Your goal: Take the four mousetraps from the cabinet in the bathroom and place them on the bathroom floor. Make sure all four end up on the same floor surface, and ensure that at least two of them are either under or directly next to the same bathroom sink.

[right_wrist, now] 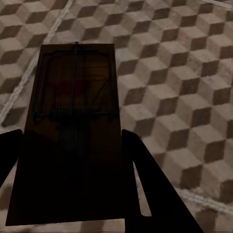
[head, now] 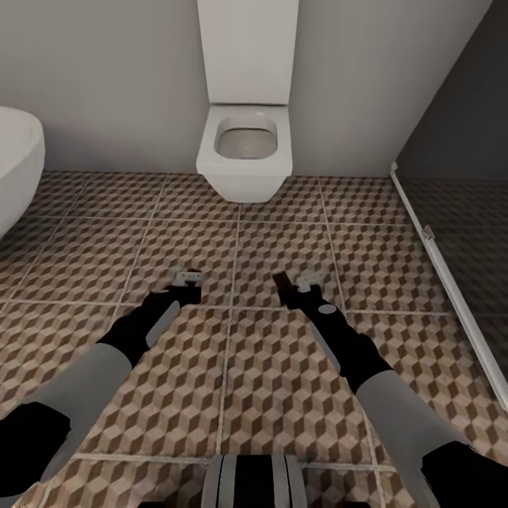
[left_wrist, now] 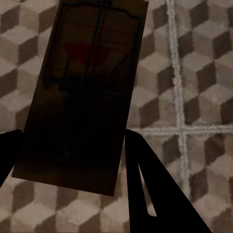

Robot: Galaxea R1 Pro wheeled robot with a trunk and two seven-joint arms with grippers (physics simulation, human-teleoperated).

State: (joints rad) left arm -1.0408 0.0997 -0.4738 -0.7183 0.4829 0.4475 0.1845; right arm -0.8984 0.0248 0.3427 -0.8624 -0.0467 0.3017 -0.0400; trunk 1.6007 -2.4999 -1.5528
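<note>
Above the cube-patterned bathroom floor I have both arms out in front of the toilet, each carrying a mousetrap. My left pincer is clamped on one mousetrap, its board lying between the two fingers with the spring end and red spot pointing away from the wrist. My right pincer is clamped on the second mousetrap the same way. Neither board touches the tiles, as far as I can judge. The risk I see: letting go from this height could make a board bounce or flip. Dropping both here by the toilet could also leave them away from the sink; the white basin at the left edge may be it.
</note>
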